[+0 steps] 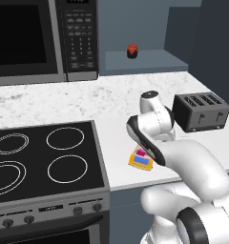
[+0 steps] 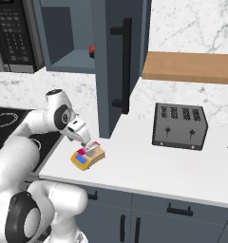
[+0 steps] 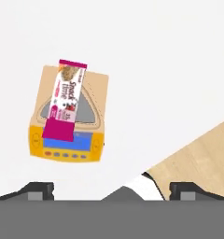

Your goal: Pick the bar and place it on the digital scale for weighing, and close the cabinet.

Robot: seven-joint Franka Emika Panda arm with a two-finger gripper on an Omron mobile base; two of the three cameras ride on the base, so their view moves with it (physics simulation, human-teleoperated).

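The pincer [image 3: 111,189] hangs with its two dark fingertips [image 3: 39,190] spread wide apart and nothing between them, so it stands open and empty, looking down on the white counter [image 3: 170,70]. Ahead of it and to the left in the hand view sits the digital scale [image 3: 67,114], and the bar [image 3: 66,99] lies flat on top of it, running lengthwise from the far edge of the plate down over the blue display strip, its magenta end covering part of that strip. The bar is well clear of the fingertips, resting on the scale alone. In the right base view the pincer [image 2: 89,148] hovers just above the bar [image 2: 91,148] and the scale [image 2: 87,158] near the front edge of the counter, though the arm crowds that spot and how much air lies between them is hard to judge. Beyond the pincer the cabinet [image 2: 111,66] has its door swung out, edge-on with the black bar handle facing right, and a small round red-and-black object [image 1: 132,51] sits inside on its shelf. To the right of the pincer, well apart, stands the toaster [image 2: 179,126]; to its left lies the black cooktop [image 1: 45,157], with the microwave [image 1: 42,38] above and behind.
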